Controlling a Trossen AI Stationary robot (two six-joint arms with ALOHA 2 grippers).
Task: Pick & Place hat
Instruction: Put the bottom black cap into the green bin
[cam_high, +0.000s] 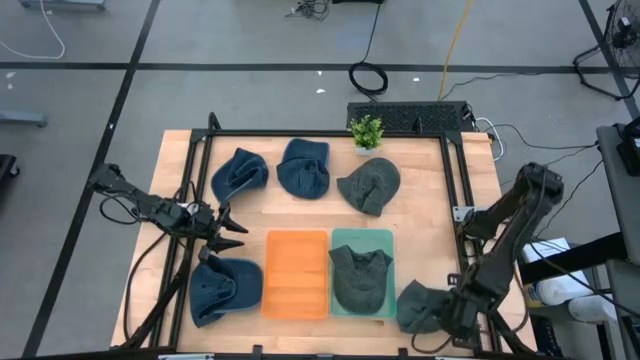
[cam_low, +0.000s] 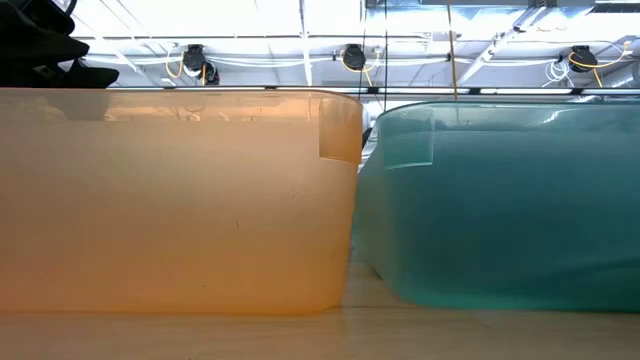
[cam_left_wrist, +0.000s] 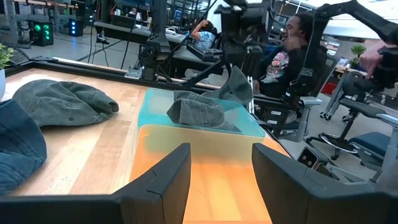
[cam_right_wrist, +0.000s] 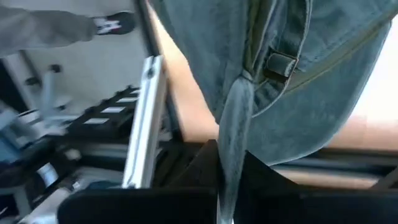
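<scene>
Light wooden surface (cam_high: 430, 175) with black frame, grey floor around, seated people behind. Orange plastic bin (cam_high: 296, 273) held nothing; teal plastic bin (cam_high: 376, 243) held a grey-green cap (cam_high: 360, 278). Right pincer (cam_high: 437, 312) pinched a grey-green denim cap (cam_high: 418, 303) by its strap at the near right corner. Left pincer (cam_high: 232, 228) partly open, left of the orange bin.

My overhead camera looking straight down on the pale wooden table (cam_high: 420, 200), my low camera pressed level against the translucent orange plastic bin (cam_low: 180, 200) and teal plastic bin (cam_low: 510, 200), left wrist camera facing both bins nearby, right wrist camera tight on grey-green fabric.
</scene>
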